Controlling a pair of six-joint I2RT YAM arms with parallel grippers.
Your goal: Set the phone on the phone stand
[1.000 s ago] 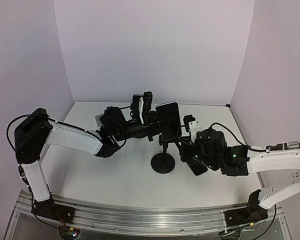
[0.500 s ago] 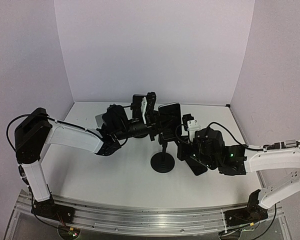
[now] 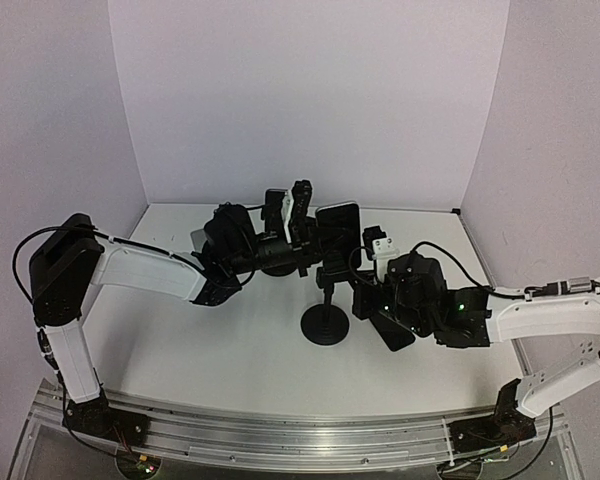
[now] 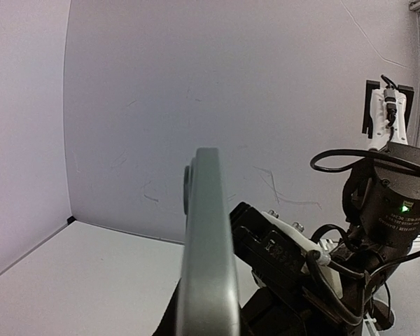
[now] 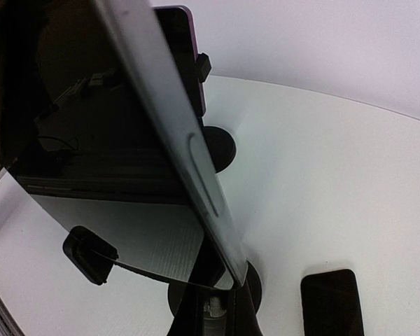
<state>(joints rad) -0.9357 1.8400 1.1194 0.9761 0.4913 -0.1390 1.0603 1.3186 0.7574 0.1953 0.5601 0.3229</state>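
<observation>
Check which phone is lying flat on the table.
The black phone, flat on the table by the right arm. The other phone is upright, up at the stand.

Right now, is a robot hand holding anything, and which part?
Probably the phone: the left gripper seems to pinch its side edge, but I can't be sure.

The phone (image 5: 112, 175) shows a glossy black glass face that mirrors its surroundings, rimmed by a smooth, satin grey metal band. The stand (image 3: 326, 328) under it is matt black; whether metal or plastic cannot be told. The table (image 3: 230, 340) is smooth, matt white, and the walls (image 3: 310, 100) a matt pale lilac. The arms (image 3: 140, 275) wear lightly glossy white plastic shells over matt black joints, above a brushed metal rail (image 3: 280, 428).
</observation>
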